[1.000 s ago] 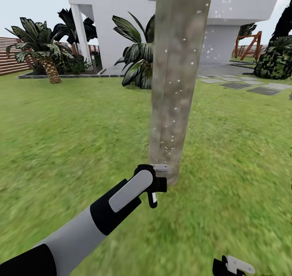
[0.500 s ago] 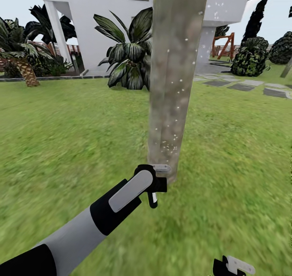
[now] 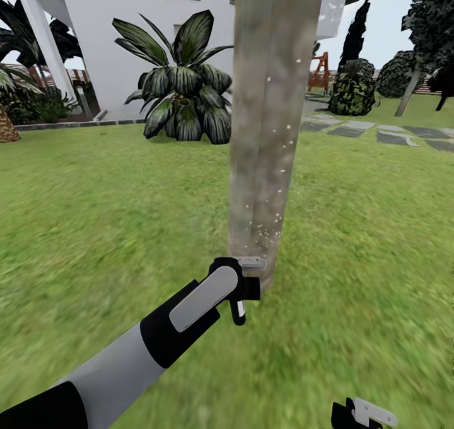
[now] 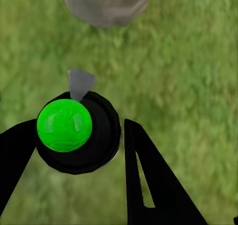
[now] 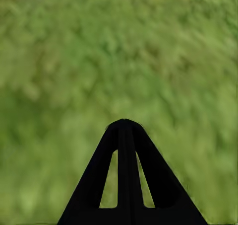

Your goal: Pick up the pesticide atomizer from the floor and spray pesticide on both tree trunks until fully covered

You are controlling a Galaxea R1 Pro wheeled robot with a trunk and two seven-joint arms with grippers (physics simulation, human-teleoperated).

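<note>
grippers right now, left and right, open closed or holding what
Left pincer: closed on the pesticide atomizer, beside the tree trunk.
Right pincer: closed, fingers pressed together, holding nothing, over the grass.

The left arm reaches out forward and toward the middle, forearm grey with a black wrist section. The left gripper (image 3: 243,284) sits low near the ground, its fingers (image 4: 148,185) spread a bit and closed around a little black sprayer (image 4: 79,133) with a green top. The right gripper (image 3: 362,413) just peeks in at the lower edge, hanging low, and its fingers (image 5: 125,175) are pressed flat together.
</note>
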